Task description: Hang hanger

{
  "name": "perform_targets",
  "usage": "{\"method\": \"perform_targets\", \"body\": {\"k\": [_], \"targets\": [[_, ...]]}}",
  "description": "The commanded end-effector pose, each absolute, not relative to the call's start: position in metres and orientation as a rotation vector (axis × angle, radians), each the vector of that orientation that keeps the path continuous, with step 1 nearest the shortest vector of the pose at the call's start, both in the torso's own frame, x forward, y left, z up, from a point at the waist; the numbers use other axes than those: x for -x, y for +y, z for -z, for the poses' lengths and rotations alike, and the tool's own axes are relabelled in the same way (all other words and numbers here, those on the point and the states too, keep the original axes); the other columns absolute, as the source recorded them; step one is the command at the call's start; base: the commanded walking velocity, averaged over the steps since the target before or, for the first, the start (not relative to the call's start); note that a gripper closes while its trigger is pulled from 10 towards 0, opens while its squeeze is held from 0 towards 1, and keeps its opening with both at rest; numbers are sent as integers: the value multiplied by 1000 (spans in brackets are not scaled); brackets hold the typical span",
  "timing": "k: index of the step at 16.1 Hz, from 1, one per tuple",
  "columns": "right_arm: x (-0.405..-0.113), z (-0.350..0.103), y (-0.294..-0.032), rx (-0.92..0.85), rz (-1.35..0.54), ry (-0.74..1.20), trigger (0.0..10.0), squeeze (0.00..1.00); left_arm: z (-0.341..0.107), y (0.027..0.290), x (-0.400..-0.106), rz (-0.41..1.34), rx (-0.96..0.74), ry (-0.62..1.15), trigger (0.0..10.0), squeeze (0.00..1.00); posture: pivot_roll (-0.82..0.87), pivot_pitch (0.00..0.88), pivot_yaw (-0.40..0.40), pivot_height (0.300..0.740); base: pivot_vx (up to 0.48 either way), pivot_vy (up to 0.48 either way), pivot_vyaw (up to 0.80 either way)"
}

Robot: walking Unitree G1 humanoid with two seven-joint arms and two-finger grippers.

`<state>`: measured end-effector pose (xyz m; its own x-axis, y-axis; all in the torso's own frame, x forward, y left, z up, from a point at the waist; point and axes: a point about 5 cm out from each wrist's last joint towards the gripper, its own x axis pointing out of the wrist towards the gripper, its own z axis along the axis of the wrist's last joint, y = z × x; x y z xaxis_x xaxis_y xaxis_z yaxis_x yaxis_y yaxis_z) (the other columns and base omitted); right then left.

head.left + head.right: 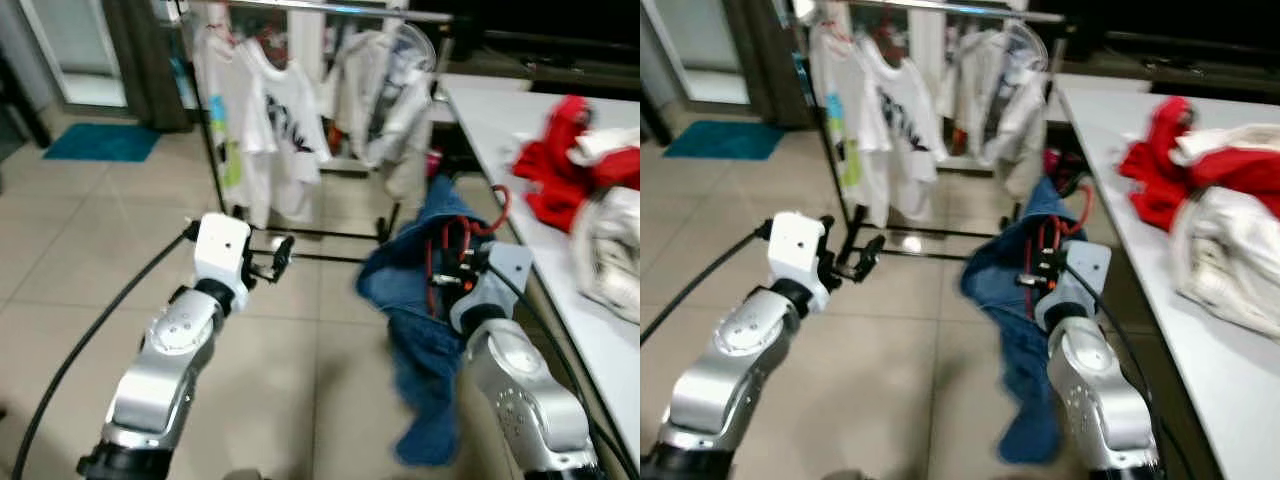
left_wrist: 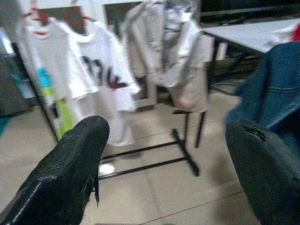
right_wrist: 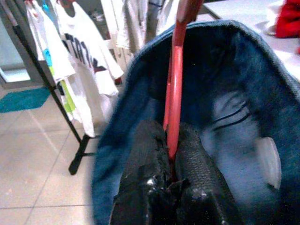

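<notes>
Half red hanger (image 3: 174, 89) hidden inside denim garment (image 1: 425, 330).

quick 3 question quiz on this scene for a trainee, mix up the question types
1. True or false: the right gripper is shut on the red hanger.
2. What is the blue garment on the hanger doing? A) lying on the table B) draped on the hanger, off the floor C) hung on the rack
3. Fill in: the left gripper's jaws are ____ and hold nothing.

Key
1. True: its jaws pinch the hanger's red bar.
2. B: it droops from the hanger beside the white table, short of the rack with white shirts.
3. open
</notes>
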<state>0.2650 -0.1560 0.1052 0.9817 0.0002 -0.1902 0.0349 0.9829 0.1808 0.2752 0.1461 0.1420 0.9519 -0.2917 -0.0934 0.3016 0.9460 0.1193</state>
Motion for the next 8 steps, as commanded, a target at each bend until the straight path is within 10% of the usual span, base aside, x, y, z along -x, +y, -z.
{"method": "perform_targets", "body": {"k": [1, 8], "targets": [[-269, -115, -155, -157, 20, 135, 10000, 0, -145, 145, -277, 308, -131, 67, 10000, 0, 59, 45, -30, 740, 322, 0, 0], [-270, -116, -156, -153, 36, 125, 10000, 0, -149, 142, -279, 313, -113, 46, 10000, 0, 55, 49, -25, 740, 326, 0, 0]]}}
